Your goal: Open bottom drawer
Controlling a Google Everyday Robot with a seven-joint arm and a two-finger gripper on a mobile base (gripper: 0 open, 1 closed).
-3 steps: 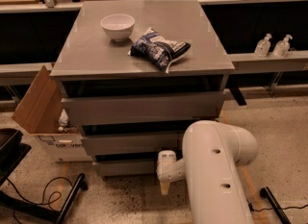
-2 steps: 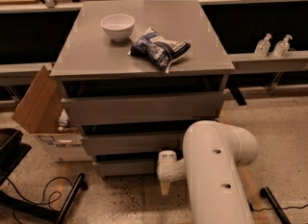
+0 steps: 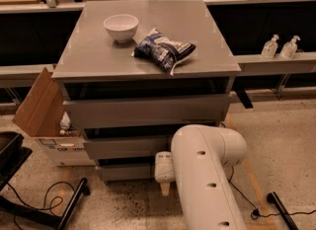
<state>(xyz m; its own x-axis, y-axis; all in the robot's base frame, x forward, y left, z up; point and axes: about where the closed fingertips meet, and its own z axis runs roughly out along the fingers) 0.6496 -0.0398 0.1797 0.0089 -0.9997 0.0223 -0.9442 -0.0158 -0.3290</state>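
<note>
Hovering: tool point(image 3: 164, 187) by bottom drawer point(image 3: 123, 172) | arm point(image 3: 207, 184) covers its rt | box point(image 3: 38, 108) beside cab.

Grey bottom drawer point(image 3: 123, 172); cream hand point(image 3: 165, 184) low at its front; white bowl point(image 3: 121, 26); dark-blue, white-patterned bag point(image 3: 164, 50).

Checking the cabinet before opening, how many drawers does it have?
3, stacked: top drawer, middle drawer, bottom drawer lowest. The claw is at the bottom drawer's front, where the arm hides its right part.
</note>
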